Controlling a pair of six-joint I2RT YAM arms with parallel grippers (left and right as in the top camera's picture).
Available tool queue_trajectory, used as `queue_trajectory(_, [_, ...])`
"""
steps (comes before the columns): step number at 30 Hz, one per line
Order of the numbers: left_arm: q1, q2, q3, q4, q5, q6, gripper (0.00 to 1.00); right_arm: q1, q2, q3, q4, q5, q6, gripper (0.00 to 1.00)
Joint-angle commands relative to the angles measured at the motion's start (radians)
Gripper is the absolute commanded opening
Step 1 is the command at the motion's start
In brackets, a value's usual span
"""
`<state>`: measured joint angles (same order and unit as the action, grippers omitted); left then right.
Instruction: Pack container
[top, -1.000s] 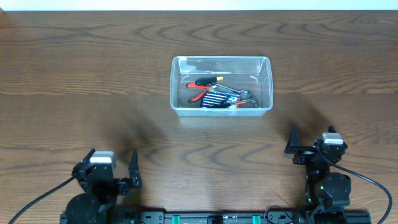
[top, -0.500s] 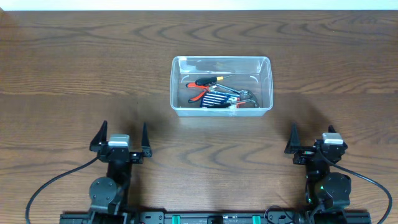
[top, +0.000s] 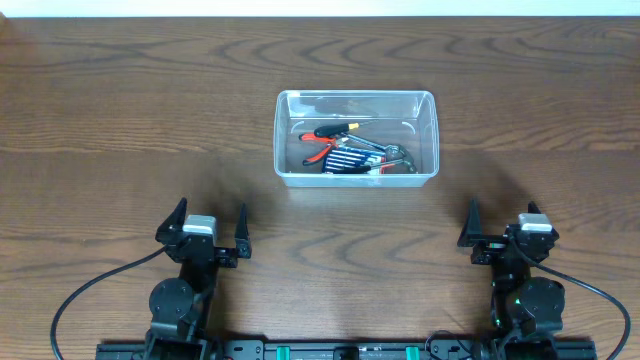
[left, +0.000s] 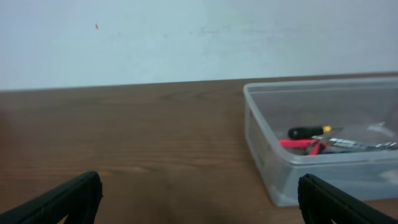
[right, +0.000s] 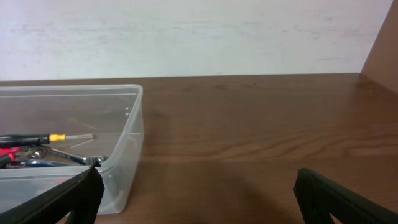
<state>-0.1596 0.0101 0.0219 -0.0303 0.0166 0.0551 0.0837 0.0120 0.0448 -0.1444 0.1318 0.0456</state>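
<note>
The clear plastic container stands at the table's middle. Inside lie red-handled pliers, a black screwdriver with a yellow collar, a blue drill-bit case and a metal tool. The container also shows in the left wrist view and the right wrist view. My left gripper is open and empty near the front edge, left of the container. My right gripper is open and empty near the front edge, right of it.
The brown wooden table runs to a white wall at the back. Both arm bases sit at the front edge with black cables trailing off.
My left arm has swung right and straightened at the front edge, its open jaws now facing the container. The right arm and the container have not moved.
</note>
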Motion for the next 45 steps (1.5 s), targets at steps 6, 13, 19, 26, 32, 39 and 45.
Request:
queue_trajectory(6, [0.004, -0.008, -0.018, -0.035, 0.054, -0.007, 0.98, 0.01, -0.007, -0.003, -0.001, 0.01, 0.018, 0.99])
queue_trajectory(13, [0.004, -0.008, -0.018, -0.032, 0.079, 0.041, 0.98, 0.01, -0.007, -0.003, -0.001, 0.01, 0.018, 0.99])
queue_trajectory(19, [0.004, -0.008, -0.018, -0.029, 0.127, -0.057, 0.98, 0.01, -0.007, -0.003, -0.001, 0.01, 0.018, 0.99])
queue_trajectory(26, [0.004, -0.008, -0.018, -0.029, 0.129, -0.057, 0.98, 0.01, -0.007, -0.003, -0.001, 0.01, 0.018, 0.99])
queue_trajectory(32, [0.004, -0.006, -0.018, -0.029, 0.129, -0.057, 0.98, 0.01, -0.007, -0.003, -0.001, 0.01, 0.018, 0.99])
queue_trajectory(39, [0.004, -0.006, -0.018, -0.028, 0.129, -0.057, 0.98, 0.01, -0.007, -0.003, -0.001, 0.01, 0.018, 0.99])
queue_trajectory(45, [0.004, -0.006, -0.018, -0.028, 0.129, -0.057, 0.98, 0.01, -0.007, -0.003, -0.001, 0.01, 0.018, 0.99])
